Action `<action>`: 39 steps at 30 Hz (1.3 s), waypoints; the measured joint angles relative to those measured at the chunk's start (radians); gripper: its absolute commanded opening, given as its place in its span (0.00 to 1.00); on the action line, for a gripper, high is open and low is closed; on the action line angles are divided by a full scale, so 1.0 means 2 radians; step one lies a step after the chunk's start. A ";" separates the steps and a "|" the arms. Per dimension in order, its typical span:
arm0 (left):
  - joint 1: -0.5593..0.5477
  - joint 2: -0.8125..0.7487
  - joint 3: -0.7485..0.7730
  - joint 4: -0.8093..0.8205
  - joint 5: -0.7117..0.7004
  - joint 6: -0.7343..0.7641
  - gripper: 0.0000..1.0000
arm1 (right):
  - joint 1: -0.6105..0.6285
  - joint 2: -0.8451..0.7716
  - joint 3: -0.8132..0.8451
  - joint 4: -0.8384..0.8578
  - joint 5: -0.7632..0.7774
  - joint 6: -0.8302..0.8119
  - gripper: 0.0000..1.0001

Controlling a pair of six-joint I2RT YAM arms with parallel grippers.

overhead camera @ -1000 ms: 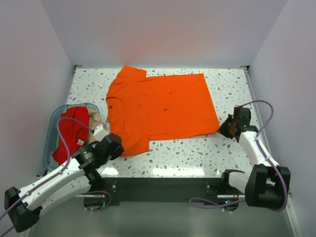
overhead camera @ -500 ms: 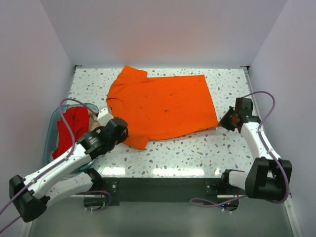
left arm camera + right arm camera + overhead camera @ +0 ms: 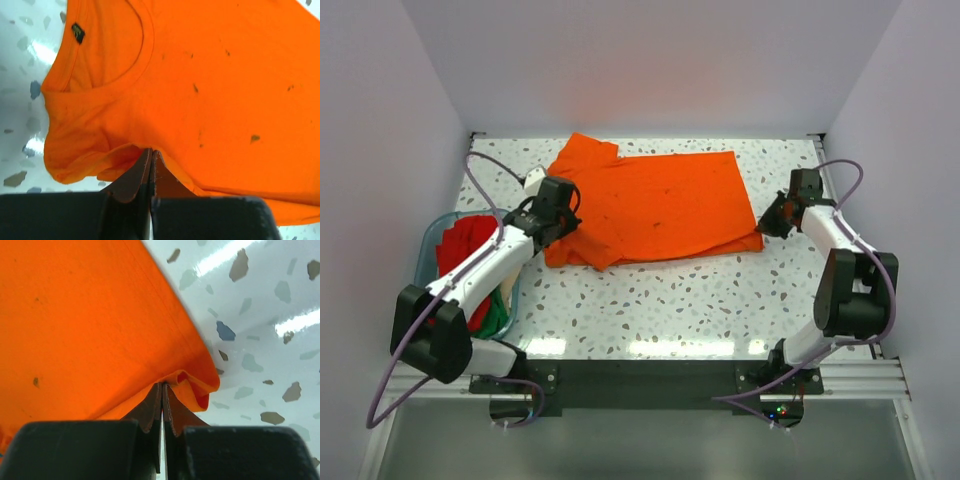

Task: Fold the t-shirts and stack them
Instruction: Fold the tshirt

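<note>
The bright orange t-shirt (image 3: 660,200) with small dark specks lies on the speckled table, its near edge lifted and doubled back over itself. My left gripper (image 3: 563,215) is shut on the shirt's near left corner, and the left wrist view shows the cloth (image 3: 210,75) pinched at the fingertips of that gripper (image 3: 151,151), below the collar. My right gripper (image 3: 767,222) is shut on the near right corner; in the right wrist view the hem (image 3: 197,385) curls around that gripper (image 3: 161,385). A red t-shirt (image 3: 460,245) and a green one (image 3: 496,315) sit in the tub.
A translucent teal tub (image 3: 427,250) stands at the table's left edge beside the left arm. White walls close in the left, right and far sides. Bare speckled tabletop (image 3: 660,300) lies between the shirt and the arm bases.
Both grippers have moved away from the near edge toward the back, carrying the orange shirt's near corners with them. The left arm swung up from the front left.
</note>
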 measured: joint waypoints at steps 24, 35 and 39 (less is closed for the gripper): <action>0.112 0.187 0.174 0.020 0.096 0.052 0.00 | 0.012 0.149 0.164 0.011 -0.015 0.017 0.00; 0.119 0.245 0.237 0.019 0.112 0.063 0.00 | 0.012 0.169 0.166 0.012 -0.014 0.017 0.00; 0.127 0.257 0.250 0.019 0.116 0.067 0.00 | 0.012 0.175 0.169 0.017 -0.014 0.018 0.00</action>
